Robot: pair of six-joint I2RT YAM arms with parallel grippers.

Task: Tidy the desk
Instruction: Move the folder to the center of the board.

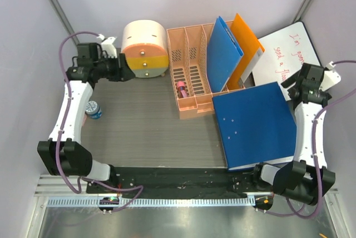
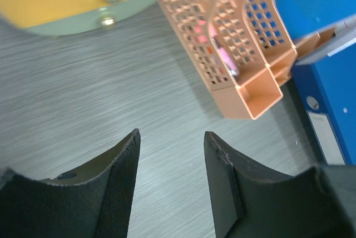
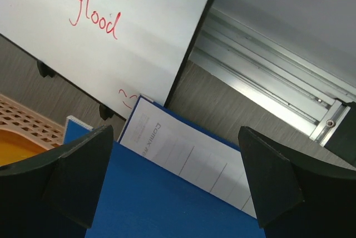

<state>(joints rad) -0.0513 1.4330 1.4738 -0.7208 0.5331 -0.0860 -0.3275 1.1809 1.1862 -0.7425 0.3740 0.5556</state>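
Observation:
The desk (image 1: pixel 150 127) is a dark grey wood-grain top. My left gripper (image 1: pixel 125 72) hovers at its far left, just in front of a round cream, orange and green drawer unit (image 1: pixel 143 49). In the left wrist view the left gripper (image 2: pixel 171 135) stands open over bare desk (image 2: pixel 83 93), nothing between its fingers. My right gripper (image 1: pixel 290 85) hangs above the far right corner of a flat blue binder (image 1: pixel 256 124). The right wrist view has the right gripper (image 3: pixel 175 132) wide open over the binder's labelled spine (image 3: pixel 189 157), holding nothing.
A peach file organizer (image 1: pixel 192 71) stands at the back with a pink item (image 1: pixel 182 89) in a front slot; a blue folder (image 1: pixel 223 54) and an orange folder (image 1: pixel 247 49) lean in it. A whiteboard (image 1: pixel 289 49) lies back right. A small blue jar (image 1: pixel 93 109) sits at the left edge.

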